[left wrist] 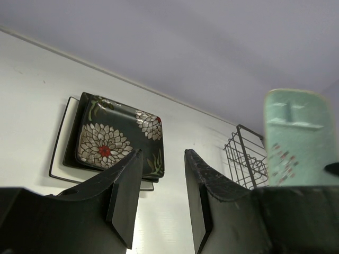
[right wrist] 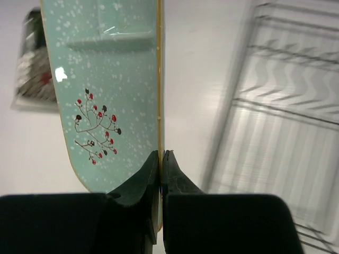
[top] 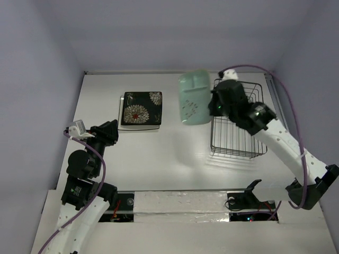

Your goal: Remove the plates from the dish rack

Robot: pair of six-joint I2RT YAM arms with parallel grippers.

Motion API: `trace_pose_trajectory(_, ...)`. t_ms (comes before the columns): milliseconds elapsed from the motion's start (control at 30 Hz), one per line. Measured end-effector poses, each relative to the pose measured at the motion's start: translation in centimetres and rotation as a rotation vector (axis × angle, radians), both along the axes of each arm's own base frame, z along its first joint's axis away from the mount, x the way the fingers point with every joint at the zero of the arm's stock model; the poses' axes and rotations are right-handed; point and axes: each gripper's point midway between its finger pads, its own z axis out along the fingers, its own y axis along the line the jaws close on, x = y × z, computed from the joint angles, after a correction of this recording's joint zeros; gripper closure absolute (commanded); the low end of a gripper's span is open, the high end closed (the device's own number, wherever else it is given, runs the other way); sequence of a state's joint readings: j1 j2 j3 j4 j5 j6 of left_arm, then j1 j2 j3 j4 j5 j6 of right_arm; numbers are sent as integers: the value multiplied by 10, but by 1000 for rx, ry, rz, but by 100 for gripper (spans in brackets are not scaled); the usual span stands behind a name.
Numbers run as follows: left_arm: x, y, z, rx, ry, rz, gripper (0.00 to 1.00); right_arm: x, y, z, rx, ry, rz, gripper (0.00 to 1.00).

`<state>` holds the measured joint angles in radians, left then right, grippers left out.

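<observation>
My right gripper (right wrist: 160,154) is shut on the rim of the pale mint-green plate (top: 193,98), holding it edge-up in the air just left of the dish rack (top: 237,119). The same plate (right wrist: 106,84) shows a small red-berry twig pattern, and it appears at the right of the left wrist view (left wrist: 299,137). The wire rack holds no plates that I can see. A black flowered plate (top: 141,108) lies on top of a stack with a white plate's edge (left wrist: 58,153) showing beneath. My left gripper (left wrist: 161,159) hangs open and empty, near the stack's front left.
The back wall runs close behind the rack and the stack. The table's rear edge (top: 159,72) lies just beyond the plates. The right arm (top: 286,143) reaches diagonally over the rack's right side.
</observation>
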<state>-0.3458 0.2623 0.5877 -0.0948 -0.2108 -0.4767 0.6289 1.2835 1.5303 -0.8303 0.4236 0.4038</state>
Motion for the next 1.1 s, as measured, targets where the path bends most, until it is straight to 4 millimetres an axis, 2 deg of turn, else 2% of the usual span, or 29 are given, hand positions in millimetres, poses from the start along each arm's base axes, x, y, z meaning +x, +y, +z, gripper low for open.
trace_pose_trajectory(33,0,0,0,0,0,0,66,-9,25,-13,31,15,72,100)
trace_pose_trajectory(100,0,0,0,0,1,0,65,-27,62,-41,74,60,179,100)
trace_pose_trajectory(167,0,0,0,1,1,0,65,-46,89,-74,83,115,255,100)
trace_pose_trajectory(267,0,0,0,1,2,0,65,-75,114,-116,64,200,324,100)
trace_pose_trajectory(367,0,0,0,1,2,0,65,-95,132,-151,67,259,359,100)
trace_pose_trajectory(467,0,0,0,1,2,0,65,-104,136,-178,88,297,347,100)
trace_pose_trajectory(600,0,0,-1,1,2,0,64,-103,125,-205,90,322,261,100)
trace_pose_trajectory(800,0,0,-1,1,2,0,64,-99,103,-235,63,323,123,100)
trace_pose_trajectory(933,0,0,-1,1,2,0,64,-91,108,-248,75,324,75,100)
trace_pose_trajectory(1033,0,0,-1,1,2,0,64,-84,116,-251,103,315,51,93)
trace_pose_trajectory(1100,0,0,-1,1,3,0,64,-80,121,-254,116,312,33,83)
